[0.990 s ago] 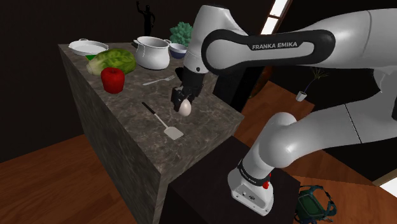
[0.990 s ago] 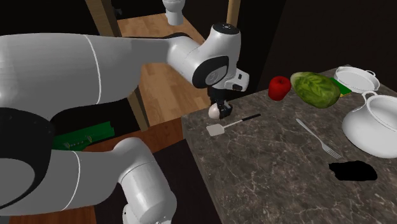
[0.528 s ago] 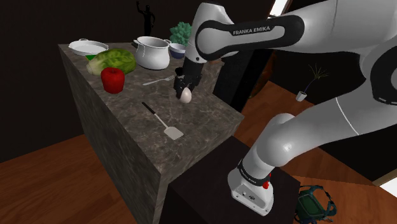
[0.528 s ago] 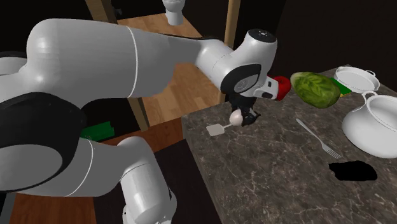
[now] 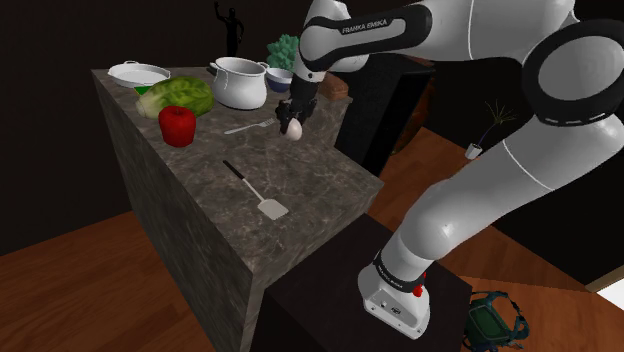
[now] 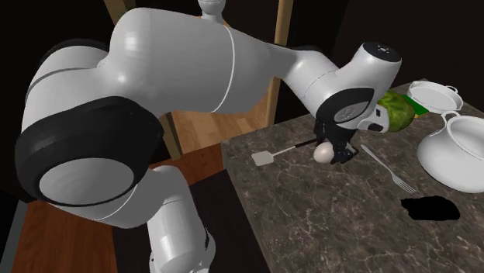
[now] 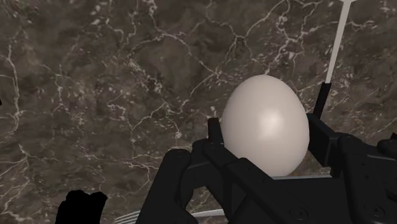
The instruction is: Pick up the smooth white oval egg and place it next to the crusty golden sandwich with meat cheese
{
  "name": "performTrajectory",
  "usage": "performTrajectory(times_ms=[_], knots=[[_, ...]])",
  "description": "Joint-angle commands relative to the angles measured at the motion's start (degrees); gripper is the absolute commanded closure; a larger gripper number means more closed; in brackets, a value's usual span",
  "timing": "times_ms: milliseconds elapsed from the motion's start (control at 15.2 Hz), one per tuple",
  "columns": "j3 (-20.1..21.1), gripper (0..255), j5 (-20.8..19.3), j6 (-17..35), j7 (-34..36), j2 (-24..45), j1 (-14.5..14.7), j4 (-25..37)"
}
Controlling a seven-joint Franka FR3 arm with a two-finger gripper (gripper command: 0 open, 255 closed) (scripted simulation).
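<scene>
Dark marbled countertop (image 5: pixel 200 190) lies beneath the black gripper (image 5: pixel 293 124), its fingers clamped on a white egg (image 7: pixel 265 124), held clear of the stone, apparently for carrying.

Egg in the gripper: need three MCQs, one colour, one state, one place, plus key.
1. The apple is: A green; B red; C yellow.
2. The pot is: A lidded; B open, no lid on it; C tipped on its side.
3. The egg is: A in the pot; B between the fingers of the gripper; C touching the apple.

Key: 1 B, it is red in the shoulder view. 2 B, its hollow inside shows from above. 3 B, the wrist view shows both fingers clasping it.
</scene>
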Motion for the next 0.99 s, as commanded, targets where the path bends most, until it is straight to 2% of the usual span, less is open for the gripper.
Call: performTrajectory(times_ms=[0, 462, 924], knots=[[-1.28, 255, -0.19, 0.26, -1.98, 3.53, -0.74, 3.15], [-5.27, 255, 0.53, -1.73, -8.99, 15.74, -3.5, 16.87], [-7.78, 255, 2.77, -6.31, -15.22, 29.29, -6.91, 34.38]])
